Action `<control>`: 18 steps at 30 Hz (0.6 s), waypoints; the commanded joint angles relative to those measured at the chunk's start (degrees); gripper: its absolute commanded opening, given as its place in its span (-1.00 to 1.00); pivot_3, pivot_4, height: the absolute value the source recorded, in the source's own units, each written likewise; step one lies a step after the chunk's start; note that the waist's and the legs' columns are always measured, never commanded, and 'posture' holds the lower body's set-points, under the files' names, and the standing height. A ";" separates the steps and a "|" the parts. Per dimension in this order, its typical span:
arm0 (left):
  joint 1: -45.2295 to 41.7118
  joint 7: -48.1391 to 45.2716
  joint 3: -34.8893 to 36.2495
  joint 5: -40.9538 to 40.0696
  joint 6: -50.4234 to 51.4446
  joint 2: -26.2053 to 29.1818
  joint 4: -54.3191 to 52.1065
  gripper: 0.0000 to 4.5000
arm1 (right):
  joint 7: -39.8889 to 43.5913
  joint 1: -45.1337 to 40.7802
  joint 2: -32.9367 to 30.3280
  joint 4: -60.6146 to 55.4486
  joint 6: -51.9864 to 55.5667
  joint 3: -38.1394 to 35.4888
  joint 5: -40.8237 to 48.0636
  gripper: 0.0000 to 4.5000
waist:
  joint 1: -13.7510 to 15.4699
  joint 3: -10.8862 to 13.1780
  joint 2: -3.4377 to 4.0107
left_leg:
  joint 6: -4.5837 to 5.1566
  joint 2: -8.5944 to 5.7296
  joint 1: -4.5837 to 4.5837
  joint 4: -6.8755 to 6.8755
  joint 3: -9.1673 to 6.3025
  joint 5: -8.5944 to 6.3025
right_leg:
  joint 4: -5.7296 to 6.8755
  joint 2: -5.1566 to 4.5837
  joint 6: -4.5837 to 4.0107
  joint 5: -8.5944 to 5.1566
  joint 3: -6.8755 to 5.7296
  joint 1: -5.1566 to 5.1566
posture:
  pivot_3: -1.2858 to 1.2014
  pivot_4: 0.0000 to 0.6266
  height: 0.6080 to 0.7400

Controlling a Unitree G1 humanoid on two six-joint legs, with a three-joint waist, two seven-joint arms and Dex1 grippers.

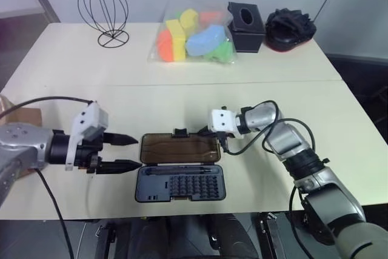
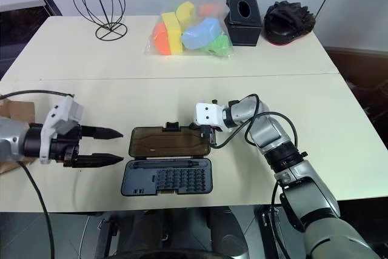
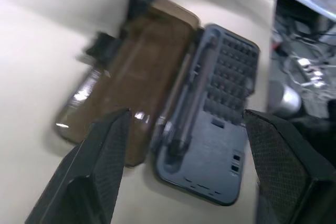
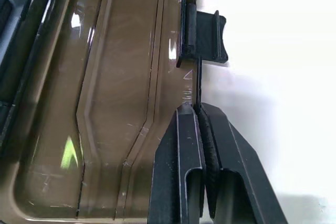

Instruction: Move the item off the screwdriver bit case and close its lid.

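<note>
Pinching the far rim of the smoky brown translucent plastic lid (image 4: 100, 103), the right gripper (image 4: 198, 109) is pressing its black jaws together on that thin edge, just beside the small dark latch tab (image 4: 205, 38). The lid is lying open and flat on the desk (image 1: 182, 95), hinged to the flat dark grey rectangular screwdriver bit case (image 1: 180, 183), which is sitting at the desk's near edge with its rows of small metal bits (image 1: 194, 185) and slim driver (image 1: 176, 172) showing.

The left gripper (image 1: 124, 152) is hovering just beside the case's left end, its jaws spread apart and holding nothing, pointing toward the lid.

A crumpled brown kraft paper bag (image 1: 21, 116) is resting at the desk's left edge, well apart from the case.

Along the far edge are standing a black wire dome stand (image 1: 103, 13), a clear bag of coloured sponges (image 1: 194, 36), a black cube tissue box (image 1: 245, 26) and a black bundled object (image 1: 291, 28).
</note>
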 commanded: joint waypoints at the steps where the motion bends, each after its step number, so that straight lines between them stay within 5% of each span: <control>1: 3.38 -0.44 0.07 1.78 -3.61 -1.59 -1.90 -0.26 | -4.29 0.08 -0.30 -1.89 0.04 -0.67 -2.08 -1.00 | -0.01 0.00 0.00 | 0.00 0.00 0.00 0.00 0.00 0.00 | 0.00 0.01 0.00 0.00 0.00 0.00 | 0.03 -0.52 0.95; 4: 6.29 -0.05 -2.42 5.21 -6.86 -2.75 -2.32 -0.96 | -6.68 0.01 -0.31 -1.39 -0.56 -0.73 -3.16 -1.00 | 0.04 0.00 0.00 | 0.00 0.00 0.00 0.00 0.01 0.00 | -0.01 0.00 0.00 0.00 0.00 0.00 | 0.03 -0.52 0.95; 18: 4.12 5.19 -13.83 18.01 -13.82 -8.99 6.94 -1.00 | -9.35 2.42 -2.57 -10.17 -1.47 -1.97 -2.48 -1.00 | 0.14 -0.01 -0.01 | 0.00 -0.01 0.04 0.02 0.03 0.00 | 0.00 0.00 0.00 0.00 0.02 0.04 | 0.03 -0.52 0.95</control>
